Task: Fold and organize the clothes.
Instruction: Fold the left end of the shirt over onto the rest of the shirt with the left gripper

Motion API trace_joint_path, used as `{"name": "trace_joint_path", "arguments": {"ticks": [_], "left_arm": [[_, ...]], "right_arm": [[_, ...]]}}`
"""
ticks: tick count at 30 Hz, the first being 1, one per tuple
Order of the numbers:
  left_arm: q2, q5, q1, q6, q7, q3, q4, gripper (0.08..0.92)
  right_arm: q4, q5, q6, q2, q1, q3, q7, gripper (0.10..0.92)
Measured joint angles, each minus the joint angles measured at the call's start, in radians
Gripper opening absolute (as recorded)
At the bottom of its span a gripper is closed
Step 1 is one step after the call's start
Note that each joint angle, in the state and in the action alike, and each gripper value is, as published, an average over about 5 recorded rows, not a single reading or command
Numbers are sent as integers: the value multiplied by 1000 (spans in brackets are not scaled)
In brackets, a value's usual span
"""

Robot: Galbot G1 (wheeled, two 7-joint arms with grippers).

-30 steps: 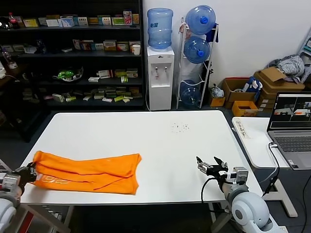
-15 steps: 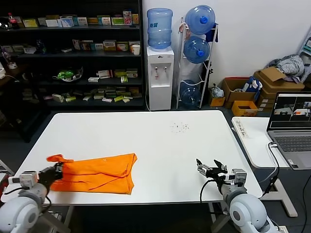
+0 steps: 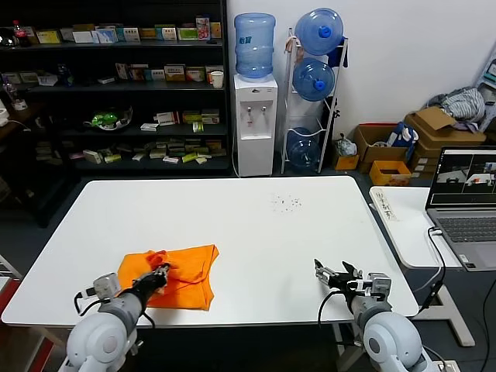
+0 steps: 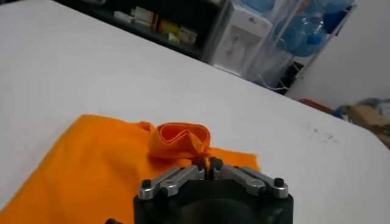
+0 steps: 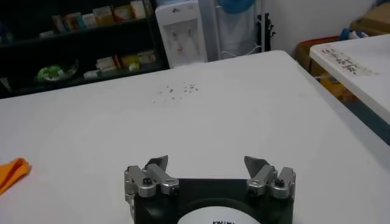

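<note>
One T-shirt [image 3: 180,276] fold is pinched by the left gripper [image 3: 160,273] at lower left, while the right gripper [image 3: 338,273] is held wide open at lower right above the table [image 3: 256,225].

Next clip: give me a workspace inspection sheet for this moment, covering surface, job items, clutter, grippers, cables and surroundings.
Surface: white table, small dark specks toward its far side.
Job's things: orange T-shirt near the front edge on the robot's left side, partly folded over itself.
Clutter: nothing seen on the table besides the specks.
Grippers: left gripper shut on a bunched edge of the T-shirt; right gripper open, empty, over bare table at the front right.
Cables: black cable looping by the right wrist.
Surroundings: shelves, water dispenser, laptop on a side table.
</note>
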Motion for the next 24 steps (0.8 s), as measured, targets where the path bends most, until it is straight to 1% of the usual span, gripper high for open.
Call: {"name": "trace_joint_path", "arguments": {"ticks": [10,13,16,24], "left_arm": [[-76,1,-52,17,-23,70,-4,128],[-91,2,-56,25,-24,79,-2,145],[-98,4,-57,33,-22,83,-5,211],[-80,15,-49,48,-3,76,-19,444]], "right_arm": [[-8,2,0,4,4,0,0,823],[-8,2,0,5,3,0,0,823],[-8,3,-1,4,3,1,0,823],[-8,6,-1,3,4,4,-3,823]]}}
